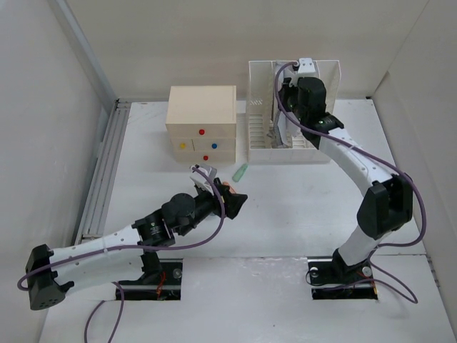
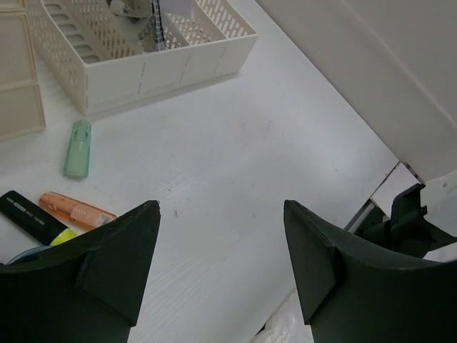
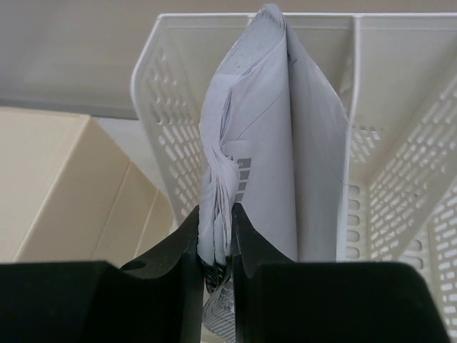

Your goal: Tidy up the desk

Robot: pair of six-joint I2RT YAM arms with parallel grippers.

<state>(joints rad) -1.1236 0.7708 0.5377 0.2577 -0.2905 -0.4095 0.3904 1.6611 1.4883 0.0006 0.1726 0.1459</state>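
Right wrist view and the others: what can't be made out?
- Papers: bottom hidden by right hand, right wrist; mostly under the arm, top.
- Black marker: one end behind a finger of the left hand, left wrist.
- Drawer box: cut off by left edge, left wrist.
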